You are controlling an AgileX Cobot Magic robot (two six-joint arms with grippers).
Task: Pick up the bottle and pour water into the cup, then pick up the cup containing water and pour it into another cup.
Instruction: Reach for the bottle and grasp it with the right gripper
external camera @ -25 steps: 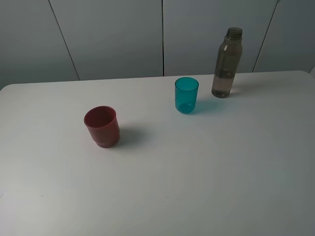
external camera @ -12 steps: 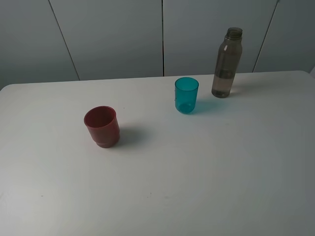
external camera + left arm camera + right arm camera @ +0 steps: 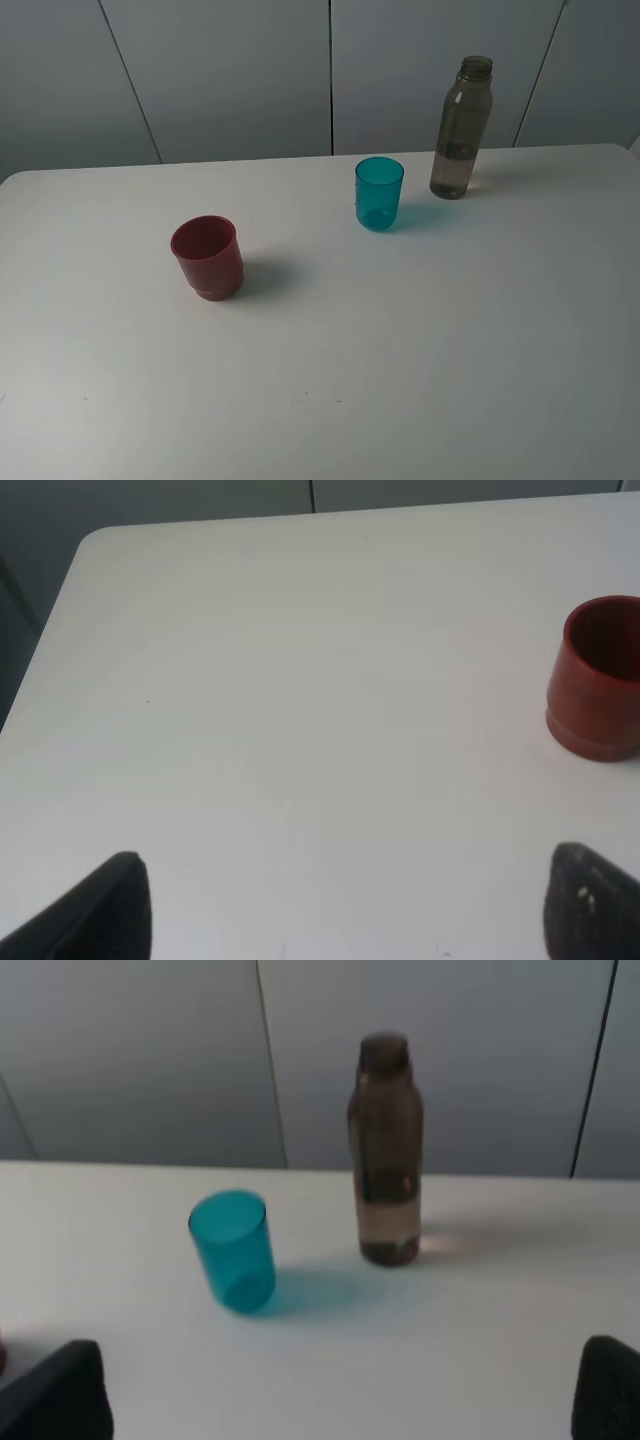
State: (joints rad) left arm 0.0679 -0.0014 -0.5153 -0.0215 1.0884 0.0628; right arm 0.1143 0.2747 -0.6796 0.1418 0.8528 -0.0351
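The smoky grey-brown bottle (image 3: 461, 128) stands upright at the back right of the white table (image 3: 400, 350), uncapped. The teal cup (image 3: 379, 194) stands just left of it and a little nearer. Farther left stands the dark red cup (image 3: 207, 257), alone. No arm shows in the exterior view. In the right wrist view the bottle (image 3: 385, 1150) and teal cup (image 3: 233, 1250) lie well ahead of my right gripper (image 3: 330, 1400), whose fingers sit wide apart and empty. My left gripper (image 3: 350, 905) is open and empty, with the red cup (image 3: 598, 680) ahead and off to one side.
Grey wall panels (image 3: 330, 70) rise behind the table's far edge. The table's left edge and rounded corner (image 3: 95, 540) show in the left wrist view.
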